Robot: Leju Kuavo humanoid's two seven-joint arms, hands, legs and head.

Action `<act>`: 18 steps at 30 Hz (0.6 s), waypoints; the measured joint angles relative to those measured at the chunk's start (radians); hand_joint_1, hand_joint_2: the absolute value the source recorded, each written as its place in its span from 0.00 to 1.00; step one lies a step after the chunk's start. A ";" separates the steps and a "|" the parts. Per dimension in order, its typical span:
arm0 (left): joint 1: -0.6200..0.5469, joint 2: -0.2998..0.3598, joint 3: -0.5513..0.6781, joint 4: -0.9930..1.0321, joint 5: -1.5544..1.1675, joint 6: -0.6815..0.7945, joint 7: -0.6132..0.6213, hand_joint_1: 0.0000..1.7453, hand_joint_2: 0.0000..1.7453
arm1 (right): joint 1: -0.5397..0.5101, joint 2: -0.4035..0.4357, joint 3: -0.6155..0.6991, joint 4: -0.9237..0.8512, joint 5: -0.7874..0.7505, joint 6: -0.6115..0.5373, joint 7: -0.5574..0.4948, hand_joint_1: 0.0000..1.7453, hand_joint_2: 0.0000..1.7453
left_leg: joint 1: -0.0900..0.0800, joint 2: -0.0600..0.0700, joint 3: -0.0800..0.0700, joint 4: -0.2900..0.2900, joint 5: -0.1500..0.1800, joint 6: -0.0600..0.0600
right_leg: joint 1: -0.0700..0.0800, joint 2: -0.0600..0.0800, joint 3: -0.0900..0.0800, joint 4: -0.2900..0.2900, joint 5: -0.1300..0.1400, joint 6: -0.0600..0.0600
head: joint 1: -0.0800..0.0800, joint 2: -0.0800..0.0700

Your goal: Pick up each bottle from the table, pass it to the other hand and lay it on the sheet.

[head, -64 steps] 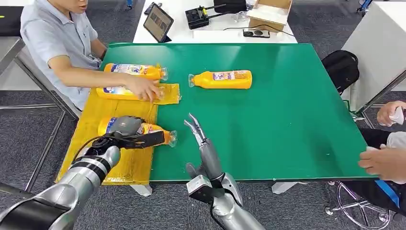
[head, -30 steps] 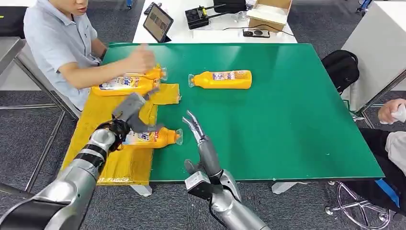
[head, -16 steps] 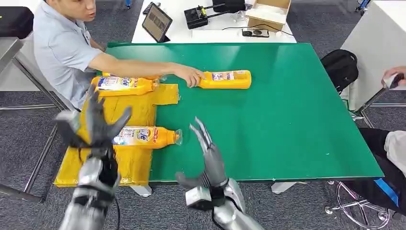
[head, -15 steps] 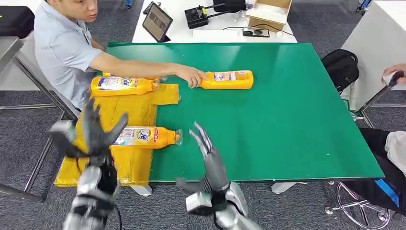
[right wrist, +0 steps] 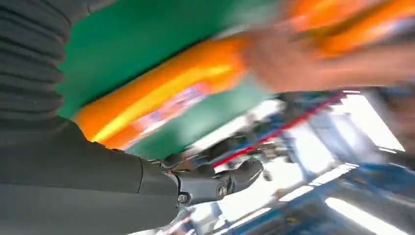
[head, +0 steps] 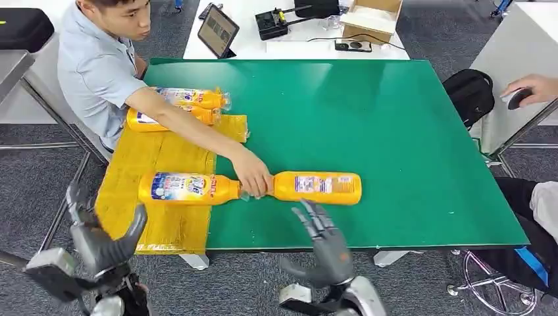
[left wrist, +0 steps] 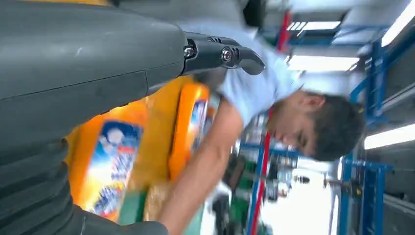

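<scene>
- Left hand [head: 99,240]: fingers spread apart, palm empty, held off the near-left corner of the table [head: 395,145], below the yellow sheet [head: 158,158].
- Right hand [head: 326,243]: fingers fanned open and pointing up toward the table, holding nothing, at the near table edge.
- Bottle on the green [head: 317,187]: lies on its side just beyond the right hand's fingertips, not touching them; neck points toward the sheet. The right wrist view shows it as an orange blur close past the thumb [right wrist: 215,183].
- A person's hand [head: 253,179] grips that bottle's neck end, up and to the left of the right hand's fingers.
- Bottle on the sheet [head: 189,187]: on its side, cap end at the sheet's edge next to the person's hand; beyond and right of the left hand's fingers, apart from them.
- Two more bottles [head: 181,106] lie side by side at the sheet's far end, partly behind the person's forearm, well apart from both robot hands.
</scene>
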 measured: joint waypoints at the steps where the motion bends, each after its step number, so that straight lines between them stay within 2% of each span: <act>1: 0.015 -0.003 -0.001 -0.017 -0.024 0.009 -0.004 0.00 1.00 | 0.004 -0.018 -0.040 -0.006 0.027 0.025 0.014 0.00 1.00 | 0.000 0.000 0.000 0.000 0.000 0.000 | 0.000 0.000 0.000 0.000 0.000 0.000 | 0.000 0.000; 6: 0.037 -0.005 -0.029 -0.073 -0.066 0.017 -0.010 0.00 1.00 | -0.016 -0.078 -0.157 -0.011 0.126 0.133 0.057 0.00 1.00 | -0.001 0.000 0.000 0.000 0.000 0.002 | 0.000 0.000 0.000 0.000 0.001 0.001 | 0.000 0.000; 12: 0.028 -0.005 -0.060 -0.080 -0.074 0.026 -0.010 0.00 1.00 | -0.130 -0.121 -0.173 0.055 0.150 0.193 0.095 0.00 1.00 | 0.000 0.002 0.002 0.000 0.002 0.002 | 0.000 0.001 0.001 0.000 0.002 0.001 | 0.000 0.000; 18: 0.027 -0.005 -0.072 -0.080 -0.074 0.027 -0.006 0.00 1.00 | -0.172 -0.132 -0.173 0.096 0.147 0.214 0.109 0.00 1.00 | 0.000 0.002 0.001 0.000 0.001 0.002 | 0.000 0.001 0.001 0.000 0.002 0.001 | 0.000 0.000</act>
